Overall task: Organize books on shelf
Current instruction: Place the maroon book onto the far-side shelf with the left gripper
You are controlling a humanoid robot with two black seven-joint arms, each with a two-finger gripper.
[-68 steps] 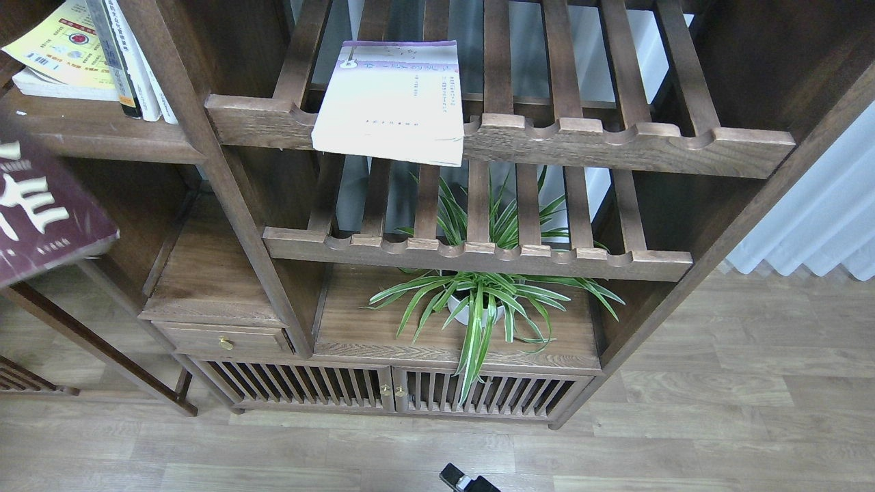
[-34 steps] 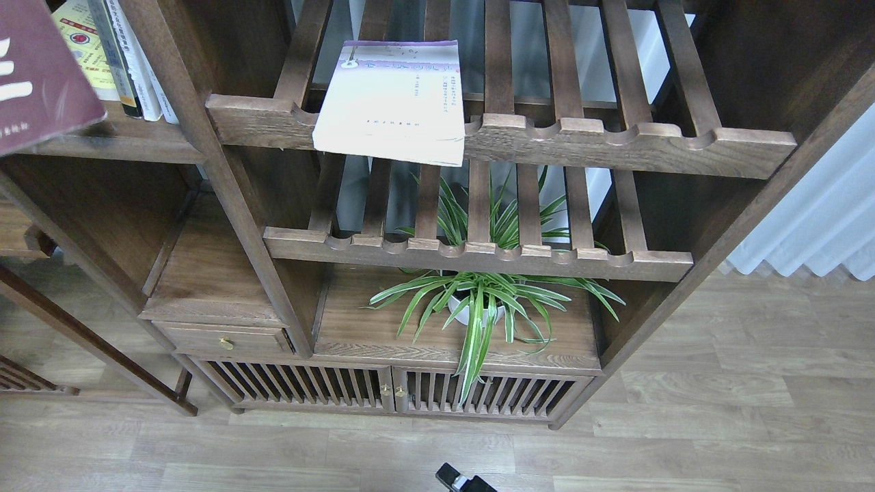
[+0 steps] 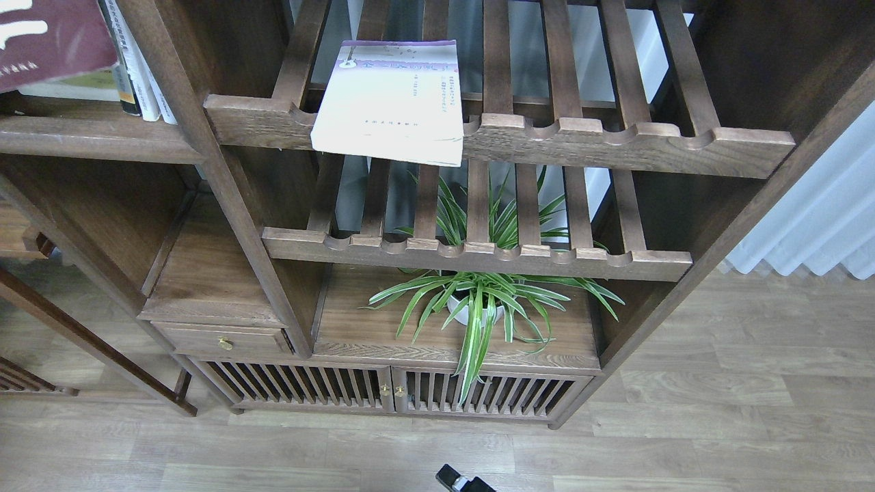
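Grey-brown plank flooring [image 3: 683, 437] fills the near ground, and right at the bottom edge a small black part with a pale patch [image 3: 463, 480] pokes into view. It looks like part of an arm, but which one, and whether its fingers are parted or closed, I cannot tell.

Further in, the cabinet's slatted doors [image 3: 383, 389], then a striped green plant [image 3: 478, 301] in a white pot on the low board.

Above it, two slatted racks with scalloped rails; on the upper rack [image 3: 615, 143] lies the thin white-lavender book [image 3: 389, 102], flat, its near edge hanging over the rail.

Far left, the maroon book is held in the air in front of the solid dark shelf [image 3: 89, 130], tilted over a pale book beneath it, with slim white-spined upright books [image 3: 140, 75] just beside. The gripper on the maroon book is out of view at the left.
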